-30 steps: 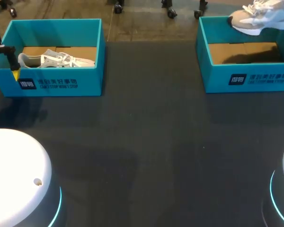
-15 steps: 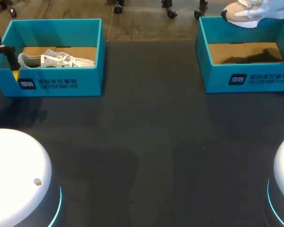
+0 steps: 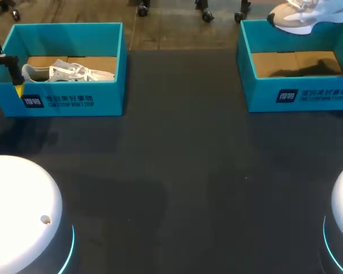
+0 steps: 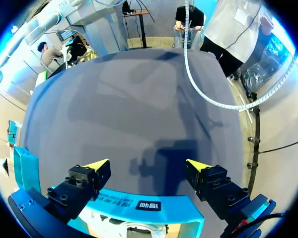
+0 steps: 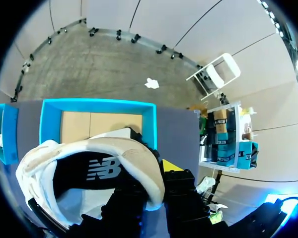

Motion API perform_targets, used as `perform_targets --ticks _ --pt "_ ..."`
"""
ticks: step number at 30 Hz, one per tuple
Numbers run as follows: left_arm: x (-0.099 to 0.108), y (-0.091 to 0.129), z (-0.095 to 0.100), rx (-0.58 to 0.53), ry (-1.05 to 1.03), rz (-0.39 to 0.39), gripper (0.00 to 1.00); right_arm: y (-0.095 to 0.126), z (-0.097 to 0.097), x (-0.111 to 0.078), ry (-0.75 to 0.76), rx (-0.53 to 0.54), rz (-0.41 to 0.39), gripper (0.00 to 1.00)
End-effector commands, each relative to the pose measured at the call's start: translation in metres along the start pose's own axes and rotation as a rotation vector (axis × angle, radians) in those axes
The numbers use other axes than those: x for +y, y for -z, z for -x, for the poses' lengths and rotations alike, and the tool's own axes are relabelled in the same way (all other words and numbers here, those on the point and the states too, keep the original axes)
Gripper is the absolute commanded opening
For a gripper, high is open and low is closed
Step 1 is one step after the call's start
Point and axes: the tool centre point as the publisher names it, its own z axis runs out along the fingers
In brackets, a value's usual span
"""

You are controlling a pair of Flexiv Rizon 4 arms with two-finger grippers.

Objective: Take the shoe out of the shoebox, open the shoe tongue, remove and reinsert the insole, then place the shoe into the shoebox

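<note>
- Two teal shoeboxes are set at the far side of the bench (image 3: 183,171), well apart: the left shoebox (image 3: 74,105) and the right shoebox (image 3: 320,98).
- One white shoe (image 3: 294,18) is held in the air over the far rim of the right shoebox, whose cardboard floor is left bare. It is judged to be raised there so that tongue and insole can be reached outside the walls.
- The right pincer (image 5: 151,173) is closed on the shoe's padded collar. One yellow tip is seen outside the rim, and the other is hidden within. By such a hold the laces and tongue are probably left free.
- A second shoe (image 3: 68,72) is seen lying inside the left shoebox.
- The left pincer (image 4: 148,167) is held open, with nothing gripped, over the front wall of the left shoebox near its corner. The second shoe lies just beneath it.
- The taking-out is judged to be the step in hand. For the tongue, a second hold would likely be needed.
</note>
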Motion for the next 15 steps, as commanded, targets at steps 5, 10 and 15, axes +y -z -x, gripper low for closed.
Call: perform_targets --ticks 5,10,15 --pt "-0.001 0.0 0.0 0.002 0.0 0.004 1.0 0.02 -0.022 -0.03 -0.014 -0.025 0.019 0.0" --pt "-0.001 0.0 0.0 0.002 0.0 0.004 1.0 0.042 -0.044 -0.059 -0.058 -0.05 0.048 0.0" --pt "-0.001 0.0 0.0 0.002 0.0 0.004 1.0 0.058 -0.067 -0.083 -0.076 -0.059 0.085 0.0"
